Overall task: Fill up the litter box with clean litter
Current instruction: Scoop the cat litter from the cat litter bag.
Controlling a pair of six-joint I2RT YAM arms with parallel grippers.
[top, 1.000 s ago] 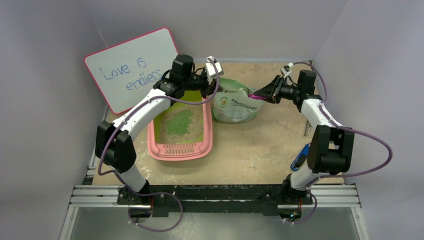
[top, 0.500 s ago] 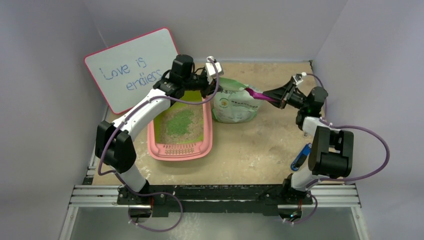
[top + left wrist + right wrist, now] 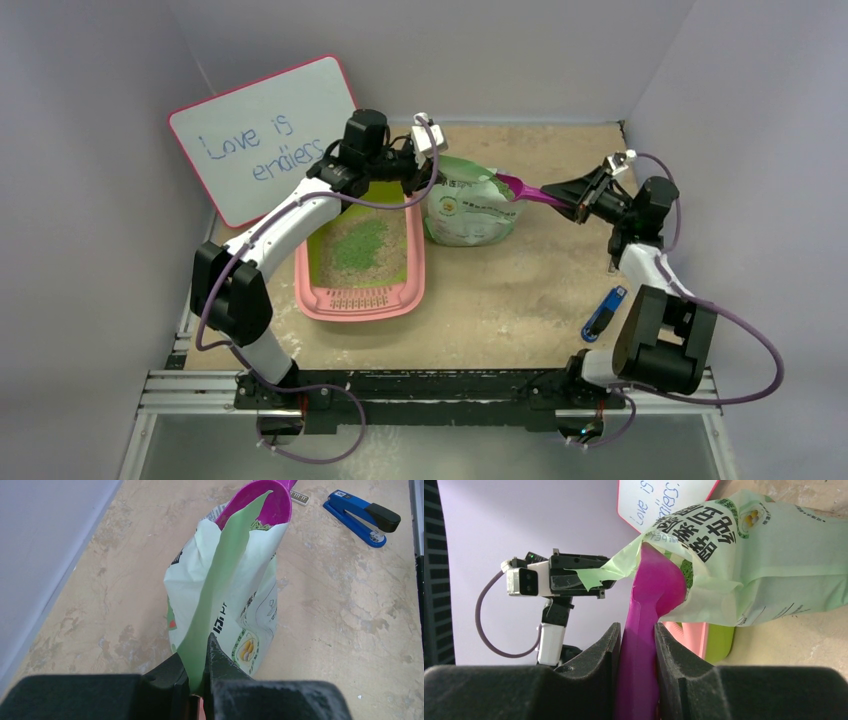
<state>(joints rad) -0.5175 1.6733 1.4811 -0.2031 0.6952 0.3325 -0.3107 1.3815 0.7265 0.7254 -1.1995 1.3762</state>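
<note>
Against the far left wall of the mottled tan table [image 3: 500, 300] leans a pink-framed whiteboard [image 3: 262, 135]. Its handwriting reads "Love is" and then a word whose end is cut off by the left arm [image 3: 290, 215]. Just right of it lies the litter box [image 3: 358, 300], with its grille lip at the near end. Its far end is hidden under that arm. A patch of clean litter [image 3: 358, 243] covers part of the floor, and green wall shows around it.

Touching the box's far right corner stands a pale green printed bag [image 3: 465, 212]. The left gripper [image 3: 205, 650] has its jaws pinched together on the bag's torn top edge, pulling the mouth open.

From the right, a magenta scoop [image 3: 656, 587] reaches into that mouth. Its bowl is partly hidden by the bag's lip, but green litter pellets can be seen in it. The right gripper [image 3: 638, 630] is clamped on the scoop's handle.

A blue stapler [image 3: 603, 313] lies well apart, near the right edge.
</note>
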